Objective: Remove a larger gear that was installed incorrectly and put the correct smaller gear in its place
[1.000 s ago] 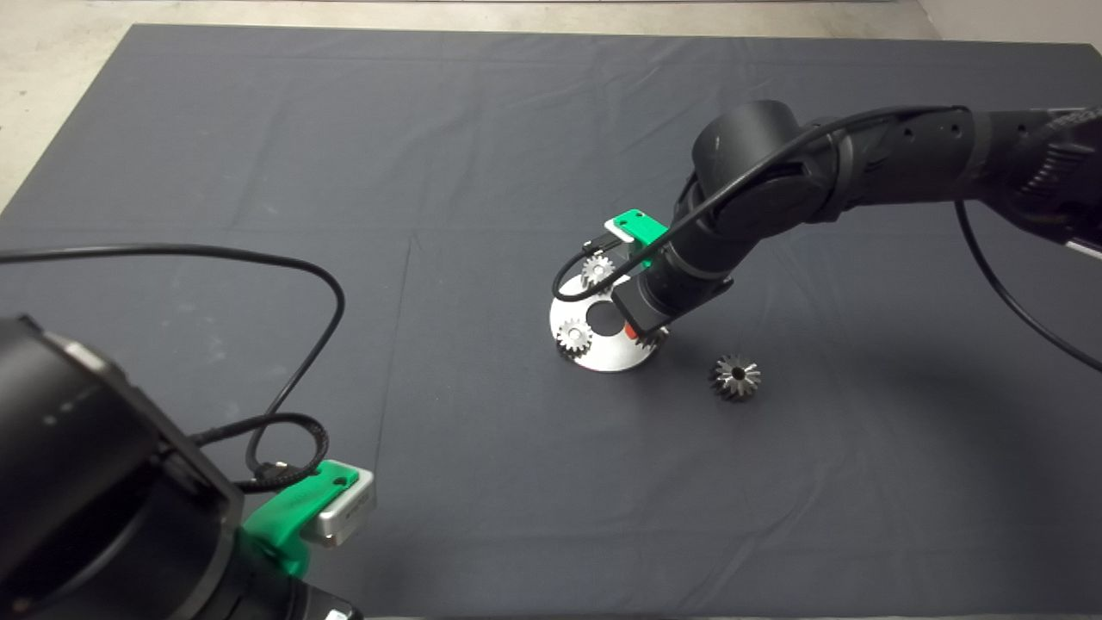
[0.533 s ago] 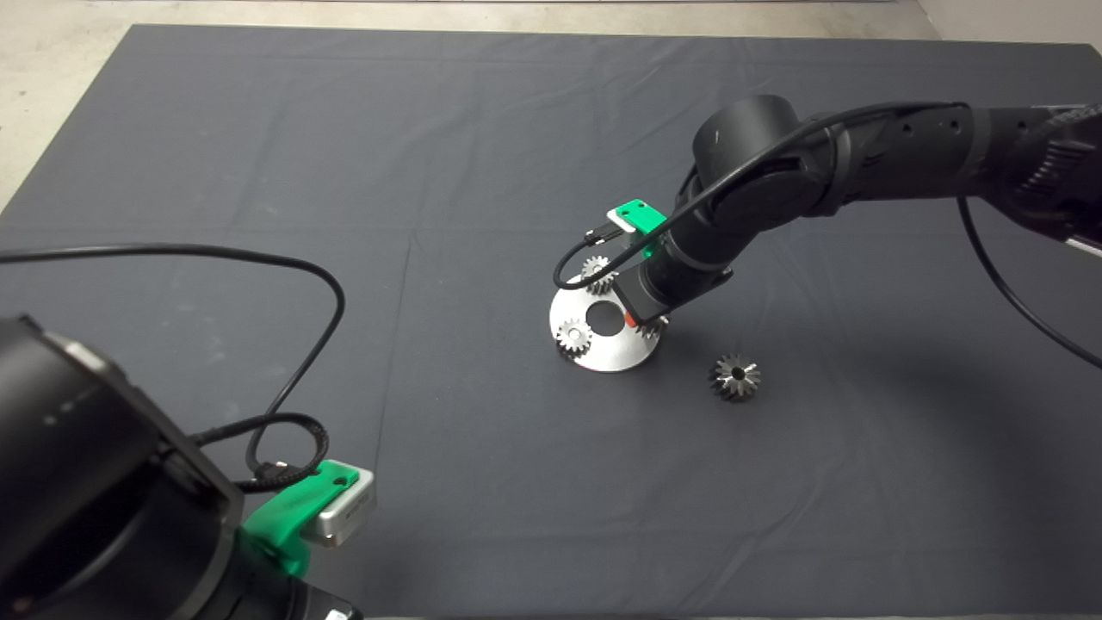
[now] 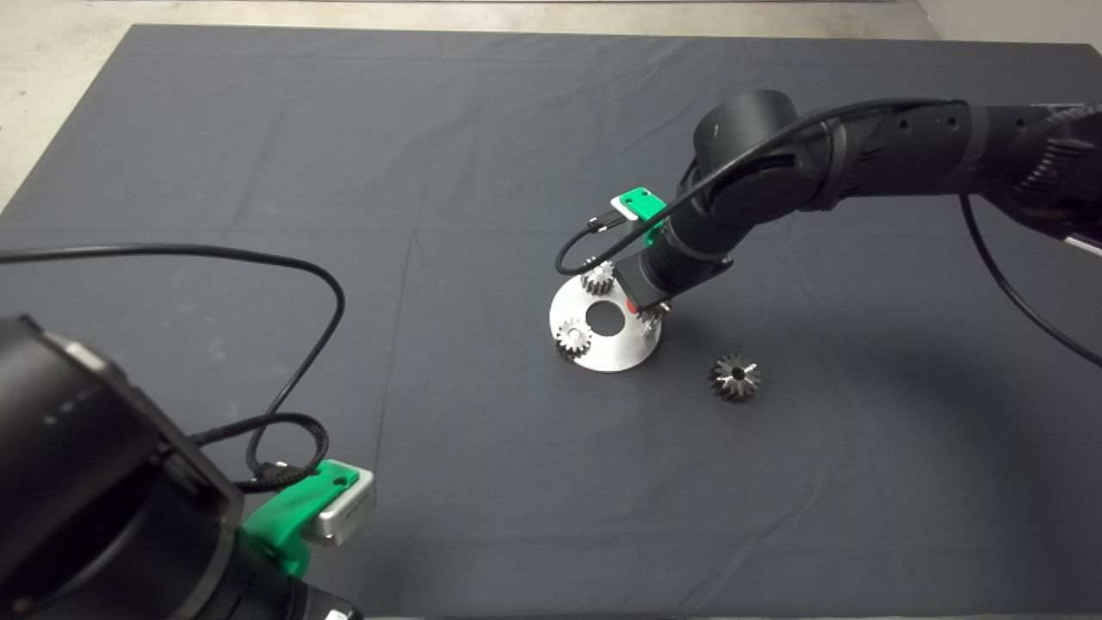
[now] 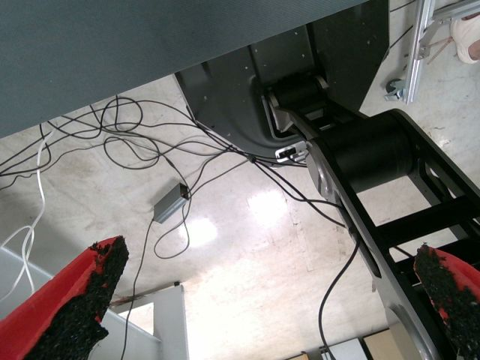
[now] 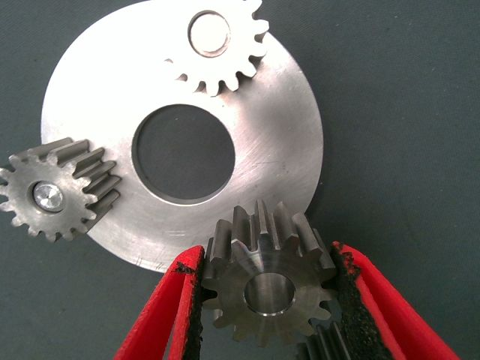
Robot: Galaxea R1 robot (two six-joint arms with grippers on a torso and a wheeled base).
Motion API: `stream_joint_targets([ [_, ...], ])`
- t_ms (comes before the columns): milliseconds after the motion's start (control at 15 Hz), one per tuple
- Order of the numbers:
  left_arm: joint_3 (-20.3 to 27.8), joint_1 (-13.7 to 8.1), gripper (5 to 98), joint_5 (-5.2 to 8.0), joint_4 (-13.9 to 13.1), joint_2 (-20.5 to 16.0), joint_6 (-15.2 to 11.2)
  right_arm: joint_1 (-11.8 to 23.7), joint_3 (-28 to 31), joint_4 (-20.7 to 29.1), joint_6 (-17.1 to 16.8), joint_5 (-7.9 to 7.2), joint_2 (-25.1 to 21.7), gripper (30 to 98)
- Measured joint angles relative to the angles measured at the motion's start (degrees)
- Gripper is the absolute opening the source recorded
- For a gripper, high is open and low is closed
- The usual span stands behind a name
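gripping: right gripper (image 5: 268, 300) clamps the smaller gear (image 5: 266, 281) between both pads, over the rim of the round plate (image 5: 292, 135)
larger gear: (image 3: 734, 376) lying on the mat (image 3: 258, 129), apart from the plate
left gripper: (image 4: 262, 300) parked at lower left, fingers spread wide

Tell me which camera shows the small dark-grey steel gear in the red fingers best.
The right wrist view: the small dark-grey steel gear sits at the bottom centre between the right gripper's pads, teeth and bore clear. The head view hides most of it behind the wrist. The left wrist view shows no gear.
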Motion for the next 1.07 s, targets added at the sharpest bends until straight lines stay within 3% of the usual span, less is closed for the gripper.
stream_joint_targets([
  [467, 0.0, 0.0, 98.2, 0.0, 0.0, 0.01, 0.0, -2.22, -0.22, -0.19, 0.0, 0.0, 0.0, 40.3],
  [1067, 0.0, 0.0, 98.2, 0.0, 0.0, 0.01, 0.0, -2.2, -0.17, -0.22, 0.0, 0.03, -0.28, 40.3],
])
